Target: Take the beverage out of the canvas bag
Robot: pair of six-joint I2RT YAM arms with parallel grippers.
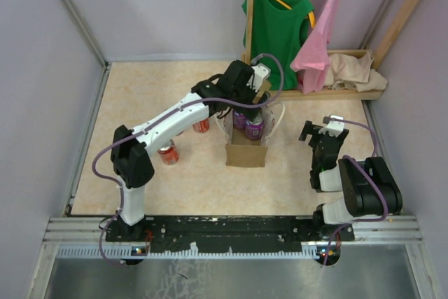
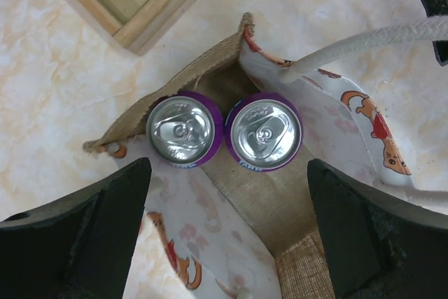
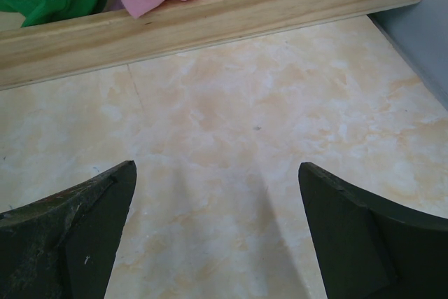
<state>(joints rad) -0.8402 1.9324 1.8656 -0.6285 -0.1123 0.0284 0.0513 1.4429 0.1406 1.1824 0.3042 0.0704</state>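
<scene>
The tan canvas bag [image 1: 245, 150] stands open in the middle of the table, with white loop handles [image 2: 364, 41] and a printed lining. Two purple beverage cans stand upright side by side inside it, one on the left [image 2: 180, 131] and one on the right [image 2: 264, 134]; they also show in the top view [image 1: 253, 128]. My left gripper [image 1: 253, 99] hangs over the bag's far end, open and empty, and in the left wrist view [image 2: 227, 173] its jaws stand wide above the bag mouth, just short of the cans. My right gripper [image 1: 324, 131] is open and empty over bare table to the bag's right [image 3: 215, 169].
Two red cans [image 1: 168, 152] [image 1: 201, 125] stand on the table left of the bag, under my left arm. A wooden rack base [image 1: 336, 92] at the back right holds a green shirt [image 1: 276, 26], a pink cloth [image 1: 322, 40] and a beige cloth [image 1: 353, 71].
</scene>
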